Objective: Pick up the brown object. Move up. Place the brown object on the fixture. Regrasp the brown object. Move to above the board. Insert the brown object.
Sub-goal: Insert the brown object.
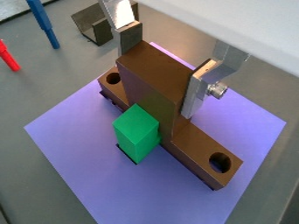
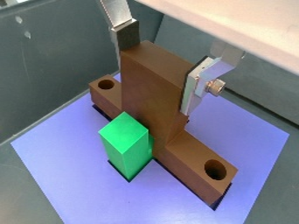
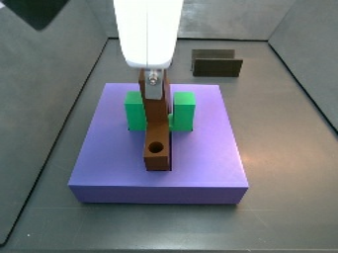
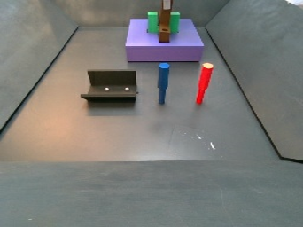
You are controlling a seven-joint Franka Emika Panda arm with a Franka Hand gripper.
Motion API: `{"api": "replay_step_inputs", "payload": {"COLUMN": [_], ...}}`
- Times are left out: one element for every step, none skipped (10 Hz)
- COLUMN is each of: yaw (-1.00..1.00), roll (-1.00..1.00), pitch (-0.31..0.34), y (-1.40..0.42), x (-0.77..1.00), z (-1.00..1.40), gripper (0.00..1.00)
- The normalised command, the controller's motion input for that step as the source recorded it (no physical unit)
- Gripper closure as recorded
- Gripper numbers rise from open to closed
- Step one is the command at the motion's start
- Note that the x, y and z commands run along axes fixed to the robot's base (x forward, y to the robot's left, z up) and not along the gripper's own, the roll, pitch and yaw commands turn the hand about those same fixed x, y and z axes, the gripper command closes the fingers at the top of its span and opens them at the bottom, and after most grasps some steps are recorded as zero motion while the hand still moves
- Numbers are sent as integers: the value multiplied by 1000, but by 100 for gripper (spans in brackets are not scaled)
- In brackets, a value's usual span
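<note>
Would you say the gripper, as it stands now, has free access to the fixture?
Probably not yet: the gripper is over the board, fingers closed on the brown object; the fixture itself stands unobstructed.

In a side view the gripper (image 4: 168, 5) is cut off and the brown object (image 4: 165, 27) too small to judge.

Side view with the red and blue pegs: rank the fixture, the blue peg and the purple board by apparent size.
1. The board, despite lying farthest back, below the hand.
2. The fixture.
3. The blue peg; slimmer than the fixture, similar height.
</note>
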Motion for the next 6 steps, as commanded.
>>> {"api": "replay_step_inputs", "payload": {"yaw": [43,51,86,126,154,94], "roll": [316,311,230,190,226,93], "pitch": [-44,-31,-1,0,0,4], "y": [0,0,0,0,0,0], "x": [0,0,0,0,0,123], "z": [-166,-163,-129,-71,-51,-137], "gripper": [100,100,100,100,100,100]}}
